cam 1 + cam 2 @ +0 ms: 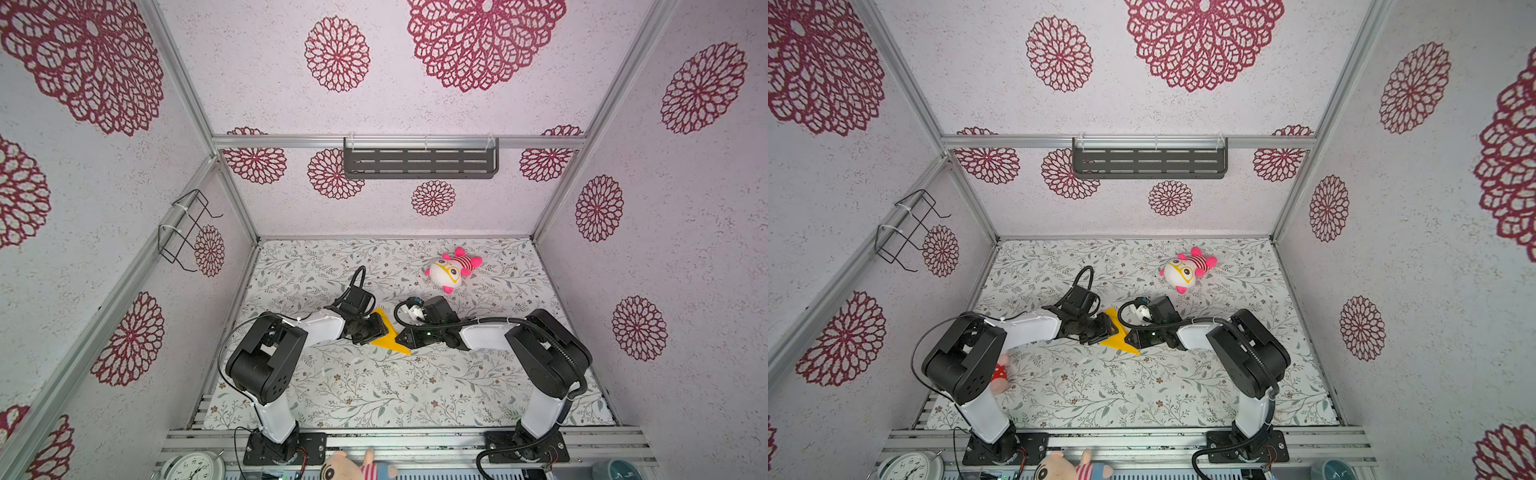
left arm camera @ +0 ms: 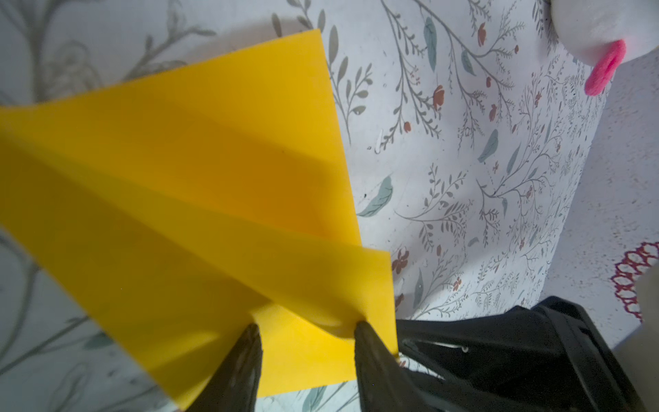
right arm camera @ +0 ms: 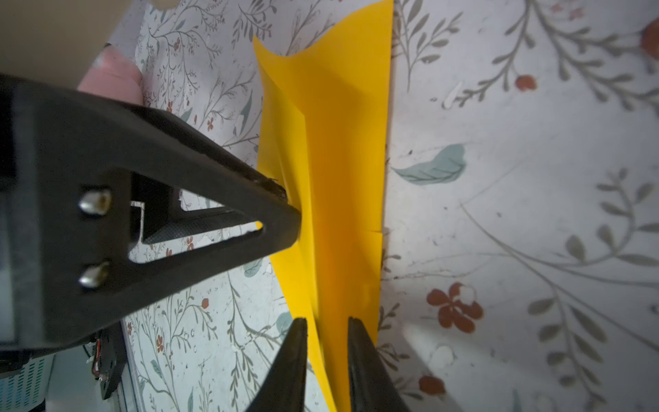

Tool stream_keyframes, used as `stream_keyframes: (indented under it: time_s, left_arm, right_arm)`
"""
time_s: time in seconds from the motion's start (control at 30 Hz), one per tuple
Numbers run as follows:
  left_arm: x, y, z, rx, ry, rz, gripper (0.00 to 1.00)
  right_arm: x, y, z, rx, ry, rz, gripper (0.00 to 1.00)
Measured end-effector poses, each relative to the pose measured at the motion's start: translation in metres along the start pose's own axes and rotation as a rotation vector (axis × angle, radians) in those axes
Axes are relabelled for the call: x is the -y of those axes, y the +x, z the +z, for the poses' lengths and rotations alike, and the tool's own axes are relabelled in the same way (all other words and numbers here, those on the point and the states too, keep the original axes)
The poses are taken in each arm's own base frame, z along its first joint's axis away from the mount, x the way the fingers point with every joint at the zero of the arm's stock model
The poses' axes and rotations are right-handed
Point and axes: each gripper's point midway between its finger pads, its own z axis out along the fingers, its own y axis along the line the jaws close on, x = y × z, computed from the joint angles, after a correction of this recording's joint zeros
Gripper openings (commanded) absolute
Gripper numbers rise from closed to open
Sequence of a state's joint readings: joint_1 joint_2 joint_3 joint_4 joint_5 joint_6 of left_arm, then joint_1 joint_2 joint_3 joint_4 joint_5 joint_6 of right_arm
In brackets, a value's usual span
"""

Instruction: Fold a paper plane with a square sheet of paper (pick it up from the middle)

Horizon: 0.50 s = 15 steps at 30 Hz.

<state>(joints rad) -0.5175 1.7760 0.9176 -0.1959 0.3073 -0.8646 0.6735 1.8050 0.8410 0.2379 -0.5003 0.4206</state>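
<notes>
The left gripper (image 2: 306, 330) has its jaws partway apart; its own wrist view shows both dark fingertips (image 2: 249, 349) set on the yellow paper (image 2: 196, 178), with a small puckered flap between them and no pinch that I can make out; the right wrist view adds that one left finger (image 3: 214, 192) meets the paper's side at its very tip. The right gripper (image 3: 326, 330) has its jaws narrow, with a standing fold of the paper running between them; whether they press on it I cannot tell. Neither gap can be read from the top views, where the two grippers come nearly tip to tip over the paper.

The paper is folded into a pointed wedge of several layers; it sits mid-table, on or just above the floral cloth (image 1: 374, 395), and in both top views the grippers cover much of it.

A pink-and-white plush toy (image 1: 451, 270) lies farther back and to the right, well apart from the paper; the left wrist view catches only its white edge and one pink ear (image 2: 606, 67). The right wrist view shows a pink rounded shape (image 3: 110, 78) beyond the left finger, too blurred to name. In a top view a small pink-and-red doll (image 1: 1000, 376) lies just beside the left arm's elbow; in a top view that elbow (image 1: 266, 357) covers the spot.
</notes>
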Motion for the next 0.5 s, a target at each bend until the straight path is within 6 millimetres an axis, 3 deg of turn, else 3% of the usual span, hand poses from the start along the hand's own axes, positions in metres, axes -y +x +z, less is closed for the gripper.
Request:
stream_keyframes:
  time_s: [0.23,0.5]
  left_arm:
    - [0.0002,-0.0003,0.0001,-0.006,-0.006,-0.003,0.47]
    - [0.0000,-0.0011,-0.0005,-0.004,-0.015,-0.003,0.48]
  right_arm:
    - [0.0009,0.0028,0.0042,-0.010,-0.012,0.002,0.14]
    - [0.0002,0.0052,0.0086,-0.017,-0.036,0.019,0.13]
